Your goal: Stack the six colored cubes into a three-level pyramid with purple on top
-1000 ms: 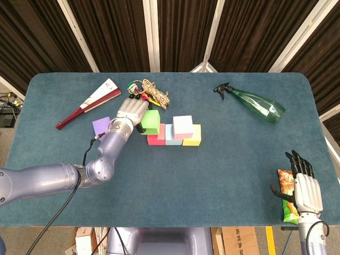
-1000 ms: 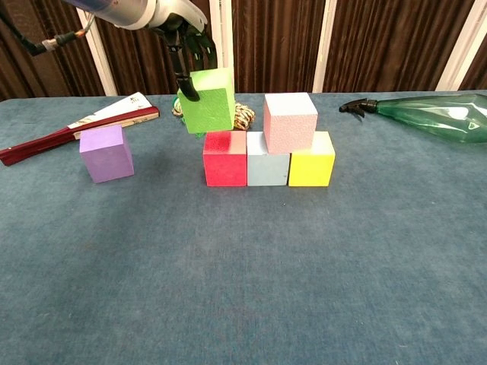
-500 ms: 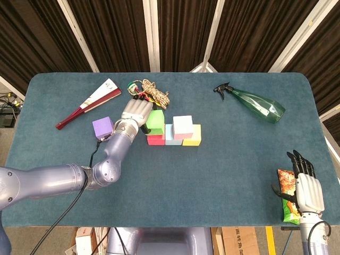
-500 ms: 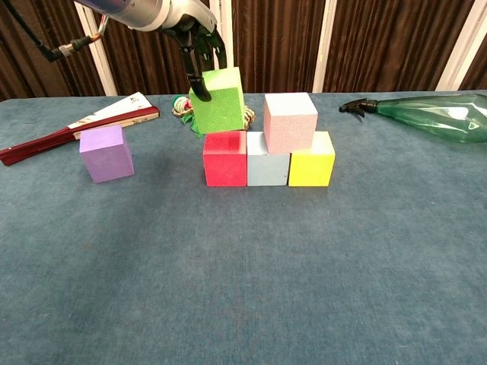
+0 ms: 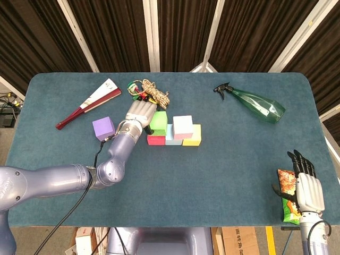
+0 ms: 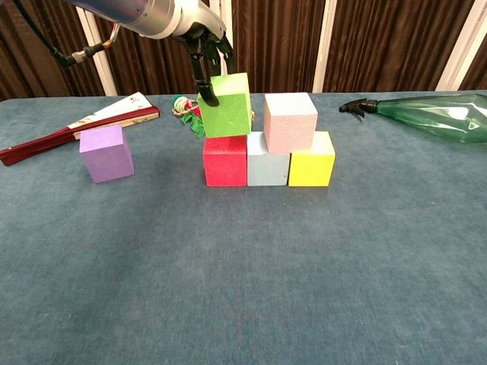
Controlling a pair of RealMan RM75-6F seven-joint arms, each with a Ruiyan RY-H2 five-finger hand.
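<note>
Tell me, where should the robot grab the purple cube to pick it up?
Probably by two opposite flat sides, with the fingers coming down from above. The purple cube sits flat and alone on the table, left of the red cube, so every side looks free.

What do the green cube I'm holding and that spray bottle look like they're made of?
Green cube: probably foam, judging by its matte, faintly grainy faces and soft edges. Spray bottle: looks like clear green plastic, since the table shows through it and it glints; its trigger head is opaque black, likely plastic too.
</note>
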